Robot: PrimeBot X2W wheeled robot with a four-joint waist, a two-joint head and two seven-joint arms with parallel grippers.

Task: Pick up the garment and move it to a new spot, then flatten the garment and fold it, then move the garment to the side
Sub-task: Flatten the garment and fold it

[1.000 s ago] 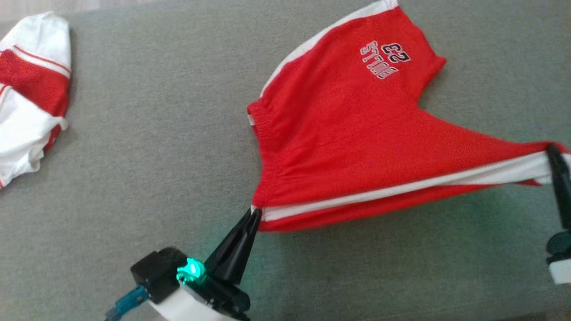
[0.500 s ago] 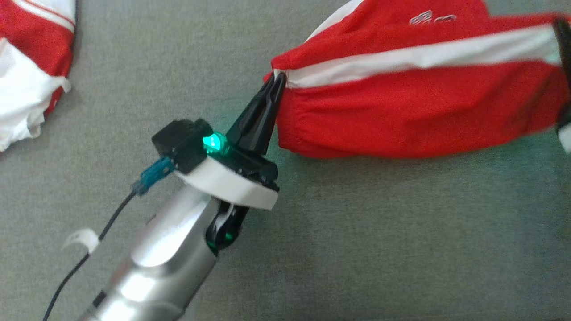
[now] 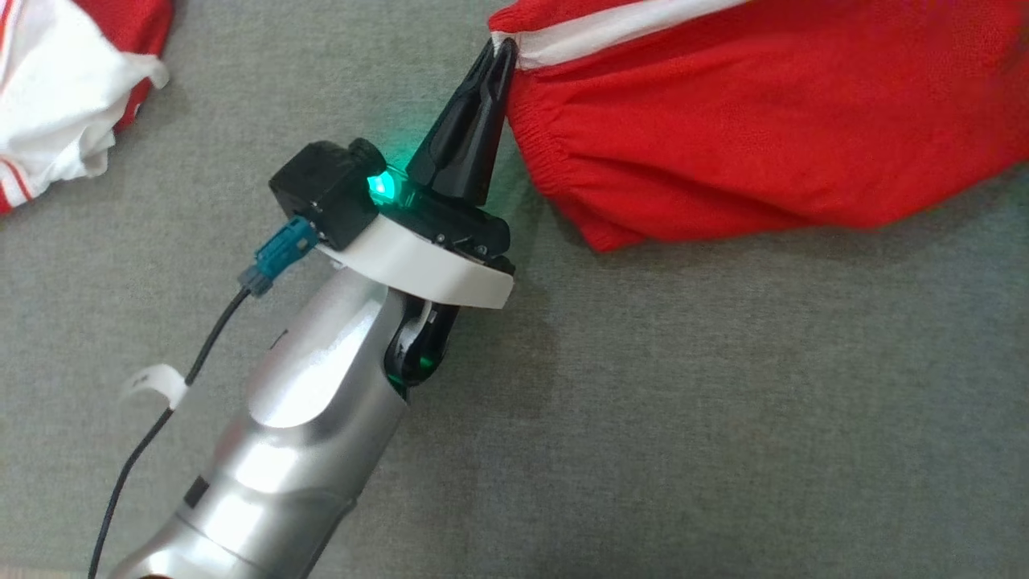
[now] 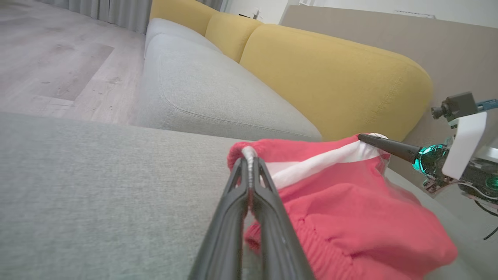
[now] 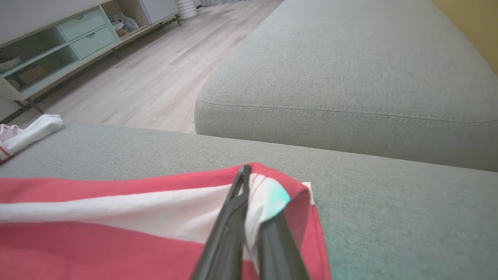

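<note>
Garment point(image 3: 764, 137), red shorts with a white side stripe, held along its striped edge above a grey cushion point(image 3: 643, 418). Head view: the left end effector point(image 3: 498, 52) is pinched shut on the waistband corner. The cloth runs from there to the right and out of the frame, so its long axis follows the stripe away from this arm. The silver left forearm point(image 3: 305, 434) rises diagonally from the lower left, fingers pointing up and slightly right. A second red-and-white garment point(image 3: 56, 121) lies well apart at the upper left. Left wrist view: the two dark fingers meet on the corner. The stripe leads across to the right end effector point(image 4: 373, 139), which reaches in level from the right, with a yellow backrest point(image 4: 330, 77) behind. The red bulk sags below the held edge and appears to rest on the cushion. Right wrist view: the right end effector is closed on the opposite corner, with the cloth running to that view's left. The lay-down is probably done, and next the end effectors open to let go of the cloth.
</note>
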